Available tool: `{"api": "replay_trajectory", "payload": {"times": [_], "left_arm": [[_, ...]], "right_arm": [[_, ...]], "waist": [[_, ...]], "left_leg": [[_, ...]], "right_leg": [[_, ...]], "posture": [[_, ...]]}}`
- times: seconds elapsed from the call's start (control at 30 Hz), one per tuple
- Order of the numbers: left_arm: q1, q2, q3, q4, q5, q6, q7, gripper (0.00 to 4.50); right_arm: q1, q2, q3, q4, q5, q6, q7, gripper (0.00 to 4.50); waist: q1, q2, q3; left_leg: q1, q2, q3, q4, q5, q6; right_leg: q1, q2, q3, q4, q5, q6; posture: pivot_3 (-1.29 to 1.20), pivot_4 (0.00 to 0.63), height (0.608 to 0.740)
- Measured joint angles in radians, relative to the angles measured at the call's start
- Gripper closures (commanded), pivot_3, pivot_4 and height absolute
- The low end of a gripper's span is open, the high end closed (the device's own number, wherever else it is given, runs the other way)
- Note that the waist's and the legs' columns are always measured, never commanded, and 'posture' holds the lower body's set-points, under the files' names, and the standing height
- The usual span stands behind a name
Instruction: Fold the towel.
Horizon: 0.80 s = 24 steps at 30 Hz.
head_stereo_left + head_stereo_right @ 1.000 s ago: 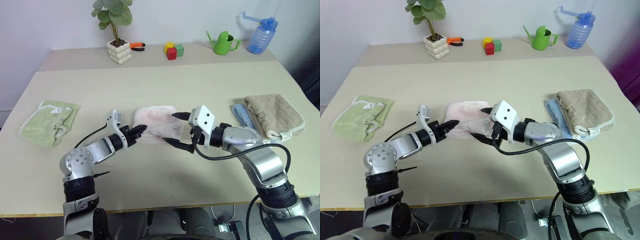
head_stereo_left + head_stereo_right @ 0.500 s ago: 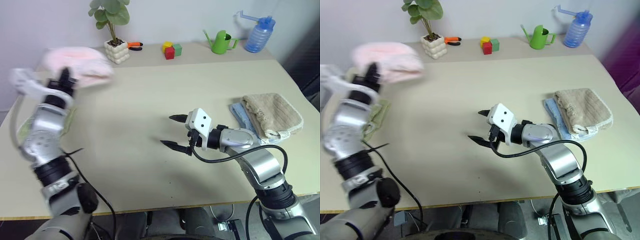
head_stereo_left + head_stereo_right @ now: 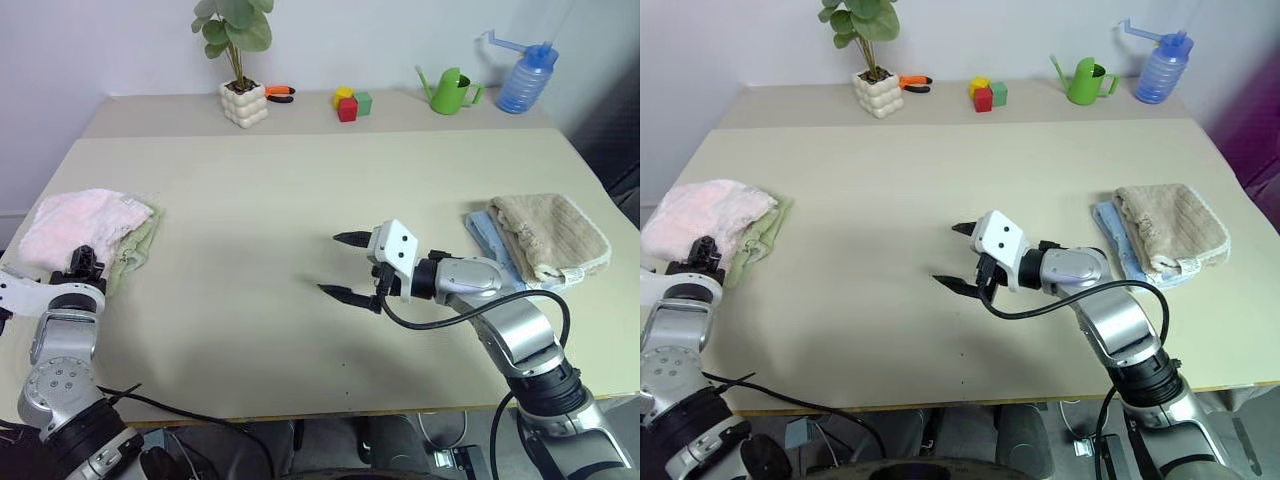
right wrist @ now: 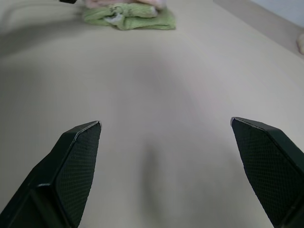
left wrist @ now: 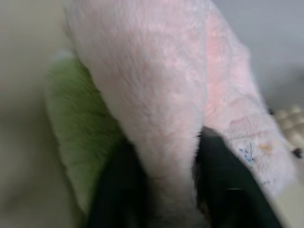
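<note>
Towel (image 3: 78, 221) now atop green towel (image 3: 133, 252), far left.

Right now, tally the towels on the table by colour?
Pink towel: 1
Green towel: 1
Beige towel: 1
Blue towel: 1
Total: 4
</note>
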<state>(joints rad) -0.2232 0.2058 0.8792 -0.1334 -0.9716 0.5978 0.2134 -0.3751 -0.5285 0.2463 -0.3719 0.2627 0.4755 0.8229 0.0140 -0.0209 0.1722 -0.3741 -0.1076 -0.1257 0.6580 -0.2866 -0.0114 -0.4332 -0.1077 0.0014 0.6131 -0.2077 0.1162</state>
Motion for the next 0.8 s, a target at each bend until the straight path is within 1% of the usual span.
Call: {"api": "replay_trajectory", "payload": {"times": [0.07, 0.1, 0.17, 0.27, 0.37, 0.47, 0.53, 0.63, 0.73, 0.8], "left_arm": [[0.017, 0.000, 0.001, -0.009, -0.017, -0.016, 0.015, 0.43], [0.023, 0.001, 0.004, -0.009, -0.021, -0.027, 0.021, 0.02], [0.027, 0.013, 0.021, -0.009, -0.022, -0.063, 0.031, 0.02], [0.031, 0.071, 0.049, -0.019, -0.020, -0.120, 0.027, 0.02], [0.033, 0.152, 0.051, -0.037, 0.011, -0.160, 0.007, 0.02], [0.049, 0.256, 0.017, -0.044, 0.084, -0.181, -0.039, 0.02], [0.091, 0.320, -0.063, -0.063, 0.156, -0.180, -0.101, 0.02], [0.134, 0.419, -0.260, -0.117, 0.258, -0.152, -0.240, 0.02], [0.131, 0.434, -0.468, -0.212, 0.308, -0.142, -0.369, 0.02], [0.131, 0.454, -0.576, -0.248, 0.353, -0.142, -0.439, 0.02]], "right_arm": [[-0.001, 0.000, 0.000, 0.015, -0.004, -0.004, 0.006, 0.00], [-0.002, 0.000, 0.000, 0.026, -0.005, -0.005, 0.008, 0.00], [-0.010, 0.000, 0.001, 0.043, -0.006, -0.009, 0.011, 0.00], [-0.024, 0.000, 0.000, 0.054, -0.008, -0.024, 0.015, 0.00], [-0.031, 0.003, -0.008, 0.070, -0.005, -0.027, 0.005, 0.00], [-0.033, 0.014, -0.058, 0.106, -0.004, -0.024, -0.034, 0.00], [-0.040, 0.022, -0.095, 0.142, -0.006, -0.026, -0.067, 0.00], [-0.058, 0.024, -0.141, 0.220, -0.029, -0.047, -0.121, 0.00], [-0.076, 0.021, -0.183, 0.304, -0.054, -0.071, -0.162, 0.00], [-0.077, 0.007, -0.213, 0.342, -0.054, -0.075, -0.169, 0.00]], "waist": [[-0.002, 0.000, 0.000], [-0.003, 0.000, 0.000], [-0.003, 0.000, 0.000], [-0.002, 0.000, 0.000], [0.001, 0.000, 0.000], [0.001, 0.000, 0.000], [0.000, 0.000, 0.000], [0.001, 0.001, 0.000], [-0.002, 0.001, 0.000], [-0.006, 0.002, 0.000]], "left_leg": [[0.000, 0.000, 0.000, 0.000, 0.001, -0.002], [0.000, 0.000, 0.000, 0.000, 0.001, -0.002], [0.000, 0.001, 0.000, 0.000, 0.000, -0.002], [0.000, 0.001, 0.000, 0.000, 0.000, -0.003], [0.000, 0.001, 0.000, 0.001, 0.000, -0.002], [0.000, 0.000, 0.000, 0.001, 0.000, -0.002], [0.000, 0.001, 0.000, 0.000, 0.000, -0.002], [0.000, 0.000, 0.000, 0.000, -0.002, 0.002], [0.000, 0.000, 0.001, 0.000, -0.003, 0.003], [0.000, 0.001, 0.003, -0.003, -0.001, -0.001]], "right_leg": [[0.000, 0.000, 0.000, 0.000, 0.000, 0.000], [0.000, 0.001, 0.000, 0.000, 0.000, 0.000], [-0.001, 0.001, 0.000, 0.000, 0.000, 0.000], [-0.001, 0.001, 0.001, 0.000, 0.000, 0.000], [0.000, 0.001, 0.000, 0.000, 0.000, 0.000], [0.000, 0.001, 0.000, 0.000, 0.000, 0.000], [0.000, 0.001, 0.001, 0.000, 0.000, 0.000], [0.001, 0.001, 0.001, 0.000, 0.000, 0.000], [0.000, 0.001, 0.001, 0.000, 0.000, 0.000], [-0.003, 0.001, 0.003, 0.000, 0.000, -0.001]], "posture": [[0.00, 0.150, 0.732], [0.00, 0.150, 0.732], [0.00, 0.150, 0.732], [0.00, 0.150, 0.732], [0.00, 0.150, 0.732], [0.00, 0.150, 0.732], [0.00, 0.150, 0.732], [0.00, 0.150, 0.732], [0.00, 0.150, 0.732], [0.00, 0.150, 0.732]]}}
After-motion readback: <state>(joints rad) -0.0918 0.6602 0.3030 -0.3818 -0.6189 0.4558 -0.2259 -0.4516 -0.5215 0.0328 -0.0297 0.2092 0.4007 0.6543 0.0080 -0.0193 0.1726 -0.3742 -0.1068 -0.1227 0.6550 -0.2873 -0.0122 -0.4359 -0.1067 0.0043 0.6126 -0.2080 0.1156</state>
